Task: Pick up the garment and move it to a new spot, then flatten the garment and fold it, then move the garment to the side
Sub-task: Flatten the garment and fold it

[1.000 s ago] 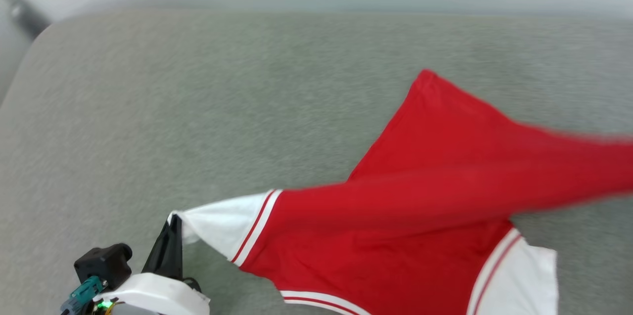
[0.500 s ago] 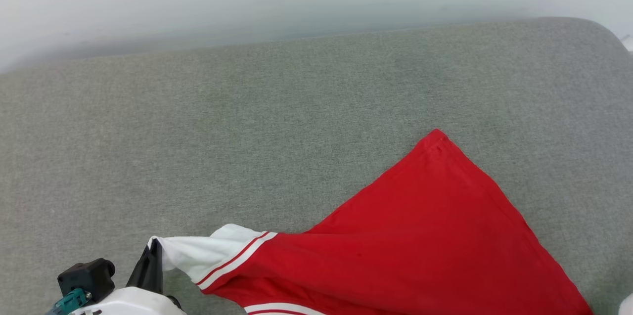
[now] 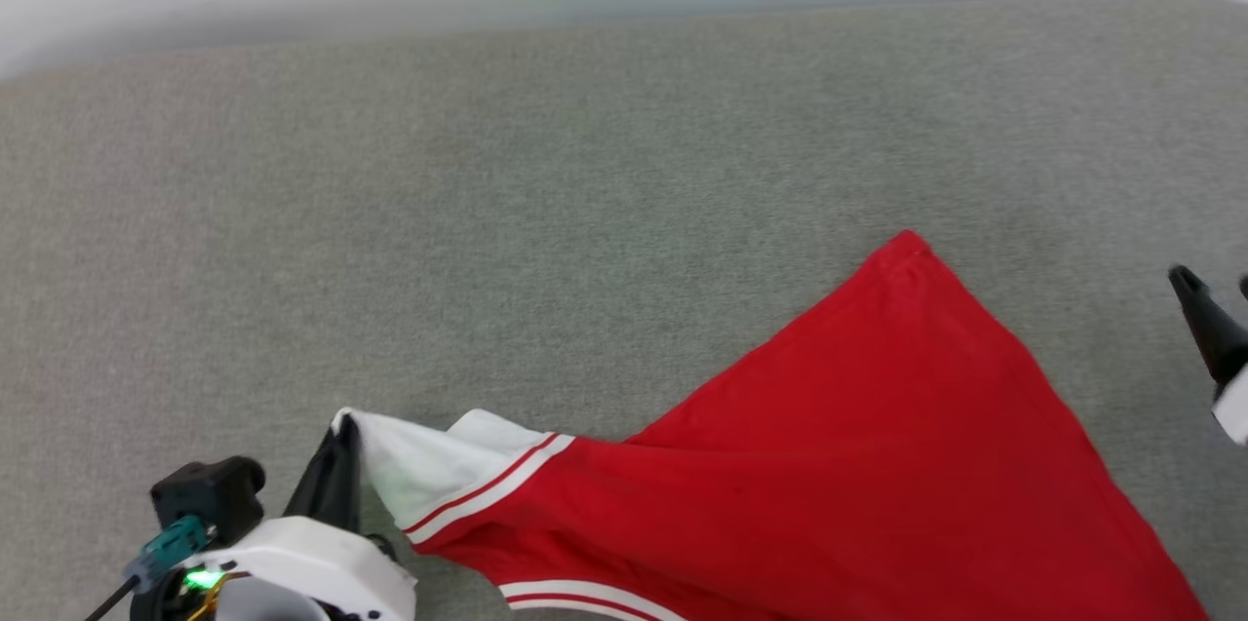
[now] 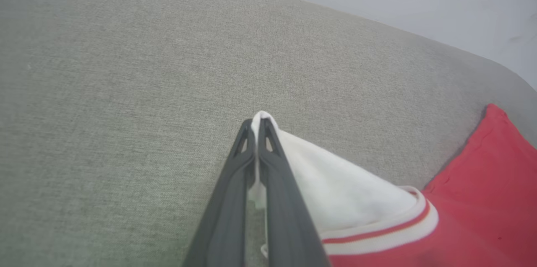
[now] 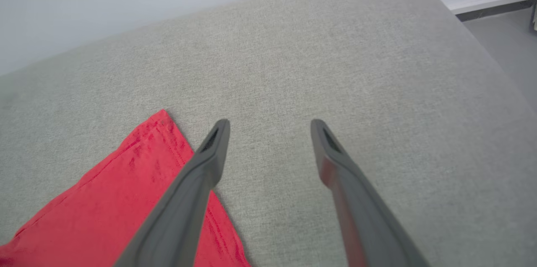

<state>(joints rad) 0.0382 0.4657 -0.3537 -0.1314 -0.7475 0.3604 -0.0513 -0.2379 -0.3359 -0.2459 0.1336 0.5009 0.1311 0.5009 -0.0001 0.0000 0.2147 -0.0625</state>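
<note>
In the head view, the garment (image 3: pixel 877 465) is seen lying toward the near right corner of the table (image 3: pixel 487 212), its red body spread flat with one hem corner pointing to the far edge. Its white sleeve is pulled toward the near left and pinched by the left gripper (image 3: pixel 341 436). The right gripper (image 3: pixel 1216 280) is seen at the right edge.

In the left wrist view, the left gripper (image 4: pixel 256 124) is seen clamped on the sleeve tip.

In the right wrist view, the right gripper (image 5: pixel 270 126) is spread wide and holds nothing, above bare table just beside the hem corner (image 5: pixel 161 118).

The cloth is judged light, limp and easily creased, not fragile. A firm pinch on a stitched corner or trimmed sleeve edge is advised, since thin fabric may slip.
</note>
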